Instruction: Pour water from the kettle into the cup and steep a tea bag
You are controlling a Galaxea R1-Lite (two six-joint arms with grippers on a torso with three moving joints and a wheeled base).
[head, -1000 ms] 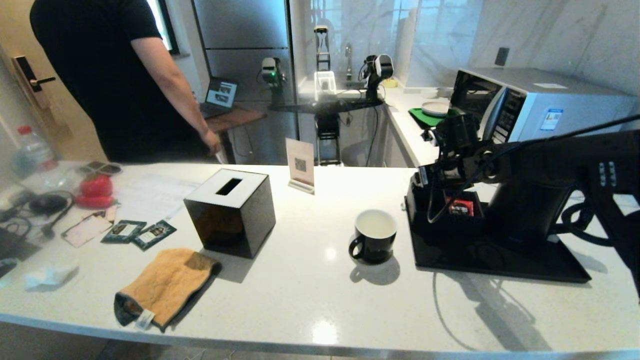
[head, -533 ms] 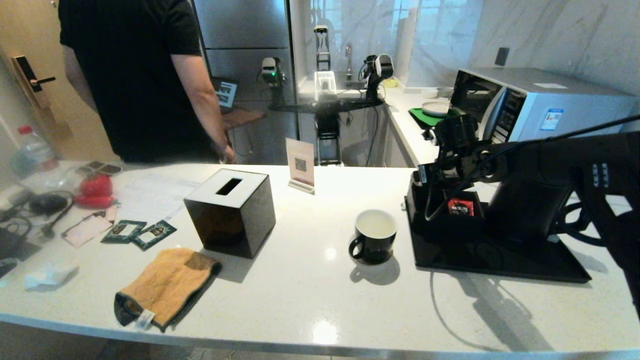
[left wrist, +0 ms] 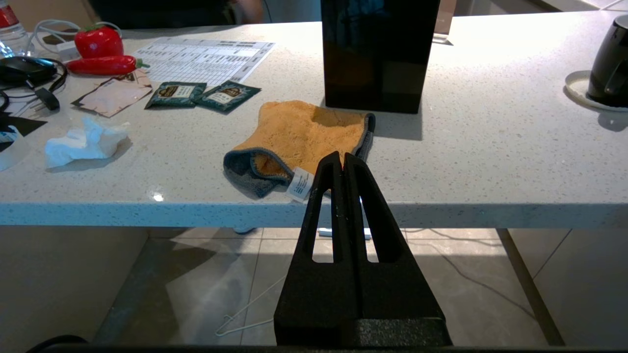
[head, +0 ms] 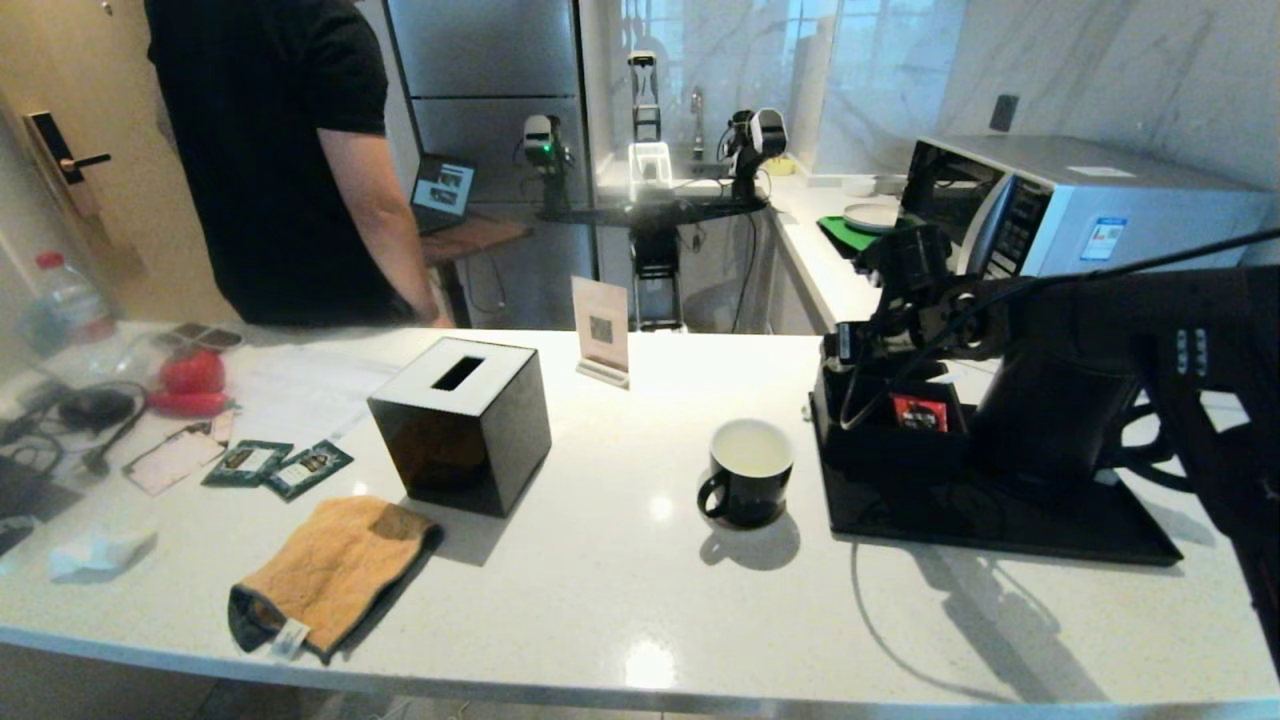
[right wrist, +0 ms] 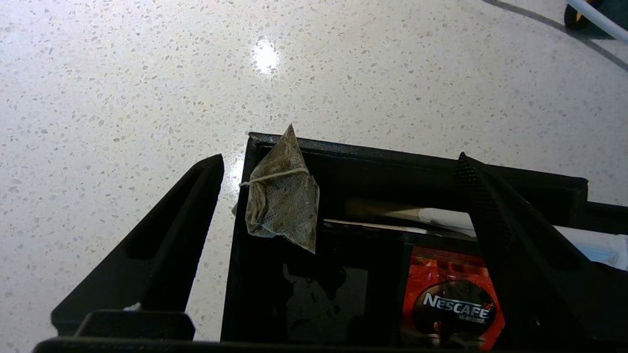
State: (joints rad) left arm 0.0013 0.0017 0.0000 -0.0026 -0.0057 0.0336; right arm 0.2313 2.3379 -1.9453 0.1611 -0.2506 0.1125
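The glossy black cup (head: 750, 470) stands mid-counter with its pale inside showing; I cannot make out water in it. To its right, the tall black kettle (head: 1050, 415) sits on a black tray (head: 1000, 525), partly behind my right arm. My right gripper (head: 868, 372) (right wrist: 339, 158) hangs open over the black compartment box (right wrist: 373, 157) at the tray's left end. The grey-green tea bag (right wrist: 282, 198) is draped over that box's corner, between the spread fingers but touching neither. My left gripper (left wrist: 342, 158) is parked shut, out past the counter's front edge.
A black cube tissue box (head: 460, 420), an orange cloth (head: 335, 570) and two green packets (head: 280, 465) lie left of the cup. A red Nescafe packet (right wrist: 451, 304) lies in the box. A microwave (head: 1080, 210) stands back right, and a person (head: 280, 150) behind the counter.
My right gripper has risen slightly over the compartment box, showing more of the red packet. The person behind the counter has shifted to the right. The cup and kettle have not moved.
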